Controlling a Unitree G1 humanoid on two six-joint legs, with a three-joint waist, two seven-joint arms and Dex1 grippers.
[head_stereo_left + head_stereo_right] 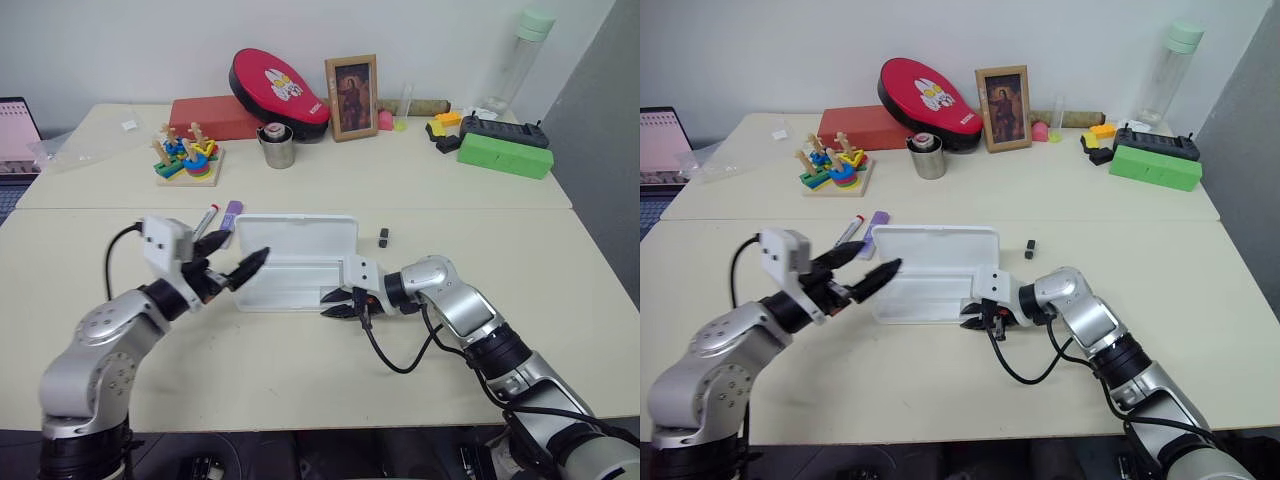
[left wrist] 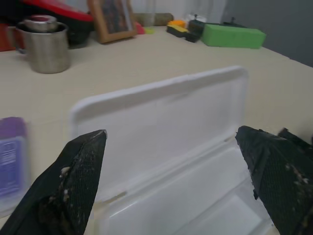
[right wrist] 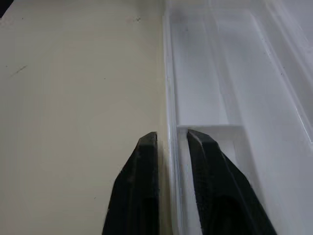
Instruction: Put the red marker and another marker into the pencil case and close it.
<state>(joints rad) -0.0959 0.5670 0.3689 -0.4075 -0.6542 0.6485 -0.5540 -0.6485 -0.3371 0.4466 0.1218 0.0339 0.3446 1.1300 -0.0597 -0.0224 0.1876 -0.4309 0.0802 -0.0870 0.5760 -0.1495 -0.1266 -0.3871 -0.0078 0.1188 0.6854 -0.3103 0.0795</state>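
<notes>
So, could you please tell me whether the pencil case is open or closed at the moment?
Open. The pencil case has its lid raised behind the tray, whose inside shows bare white, and the red marker and purple marker lie on the table beside it.

head stereo overhead, wrists near pencil case (image 1: 295, 262)

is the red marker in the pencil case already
No, the red marker lies on the table beside the purple marker, just outside the open pencil case.
</notes>
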